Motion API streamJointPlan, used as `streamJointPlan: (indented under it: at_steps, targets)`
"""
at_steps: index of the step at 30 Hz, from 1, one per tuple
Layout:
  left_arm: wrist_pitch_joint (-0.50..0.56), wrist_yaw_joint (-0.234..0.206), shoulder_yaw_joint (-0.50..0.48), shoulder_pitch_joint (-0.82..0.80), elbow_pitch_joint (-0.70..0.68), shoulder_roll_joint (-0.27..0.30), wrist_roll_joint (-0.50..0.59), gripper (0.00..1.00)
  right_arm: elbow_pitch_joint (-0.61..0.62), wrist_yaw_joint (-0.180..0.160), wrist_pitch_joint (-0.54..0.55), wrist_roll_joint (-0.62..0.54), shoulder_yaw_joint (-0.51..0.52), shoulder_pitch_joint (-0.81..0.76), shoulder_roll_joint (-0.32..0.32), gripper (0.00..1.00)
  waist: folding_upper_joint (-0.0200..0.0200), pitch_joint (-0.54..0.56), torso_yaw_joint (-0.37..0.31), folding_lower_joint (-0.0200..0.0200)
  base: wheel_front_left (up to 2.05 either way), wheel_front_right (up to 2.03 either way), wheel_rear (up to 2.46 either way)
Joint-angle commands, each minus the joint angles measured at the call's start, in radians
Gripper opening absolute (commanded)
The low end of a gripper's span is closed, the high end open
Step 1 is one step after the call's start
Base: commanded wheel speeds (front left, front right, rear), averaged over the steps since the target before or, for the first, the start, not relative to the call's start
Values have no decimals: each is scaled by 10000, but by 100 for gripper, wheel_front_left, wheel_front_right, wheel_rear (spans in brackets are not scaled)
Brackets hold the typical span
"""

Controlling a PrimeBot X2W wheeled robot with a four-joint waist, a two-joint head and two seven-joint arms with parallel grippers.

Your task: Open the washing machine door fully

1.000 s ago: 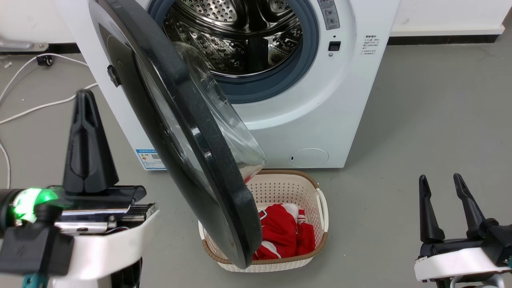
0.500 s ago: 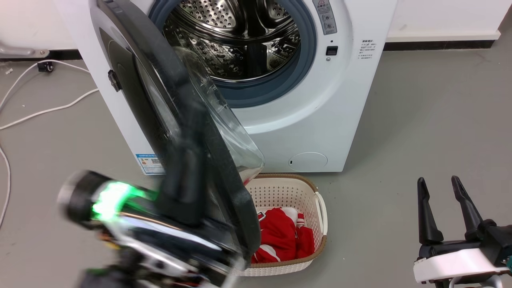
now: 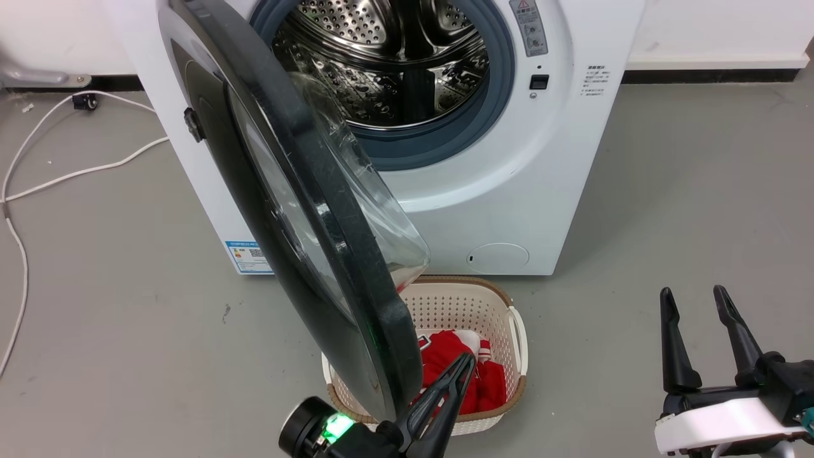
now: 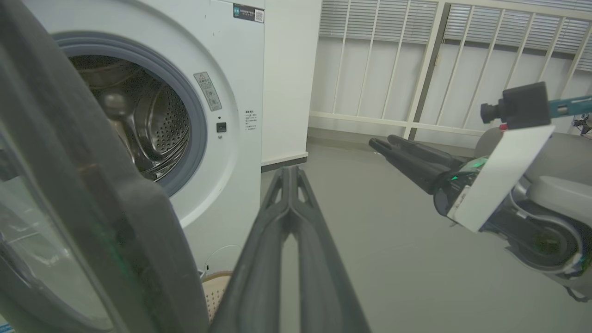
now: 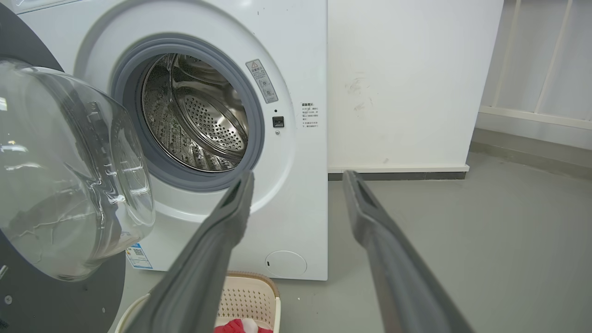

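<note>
Washing machine [image 3: 509,178]: white front-loader standing on the grey floor [image 3: 668,191]. The opening is uncovered, exposing the perforated steel drum [image 3: 381,63] and the grey gasket [image 3: 439,137].
Washing machine door [image 3: 305,210]: hinged on the left of the head view and swung out from the machine front. It stands nearly edge-on to the head camera.
Glass bowl [image 3: 381,216]: bulges from the door's inner face toward the right of the head view.
Door lower edge: overlaps the basket [image 3: 515,331] in the head view.
Basket: cream, perforated, on the floor just in front of the machine. It contains a red garment [image 3: 445,356].
Left gripper [image 3: 467,361]: fingers pressed together with nothing between them. It rises from the bottom edge of the head view, just beside the door's lower rim on the glass side, tips over the basket.
Left gripper contact: in the left wrist view a sliver of basket shows between rim and fingers.
Right gripper [image 3: 692,292]: fingers spread wide and empty. It sits at the lower right of the head view, well apart from door and machine, fingers pointing toward the machine front.
Cable [image 3: 63,172]: white, lying on the floor to the left of the machine.
</note>
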State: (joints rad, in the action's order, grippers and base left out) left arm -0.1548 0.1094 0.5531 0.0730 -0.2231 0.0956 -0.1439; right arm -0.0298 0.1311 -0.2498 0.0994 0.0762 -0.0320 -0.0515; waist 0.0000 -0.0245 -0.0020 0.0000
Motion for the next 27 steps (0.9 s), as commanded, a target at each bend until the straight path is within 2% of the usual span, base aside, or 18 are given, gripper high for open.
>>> streamJointPlan:
  at_steps: [1,14,18,27]
  targets:
    - [72,-52,-8,52,174,49,6,0,8,-7,2,90,-20,6,25,100,0,-32,28,0,0,0,0]
    - [-757,-1120,-1143,-1048,1873,-105,26,0,-150,-7,45,190,-215,174,24,100,0,-242,-97,0,0,0,0]
    - [-847,-1246,-1234,-1044,1926,-76,17,0,-171,-7,54,219,-168,170,24,100,0,-274,-70,0,0,0,0]
    - [-920,-1568,-1229,-335,1615,-56,-93,0,-136,-7,104,205,-135,177,23,100,0,-347,655,0,0,0,0]
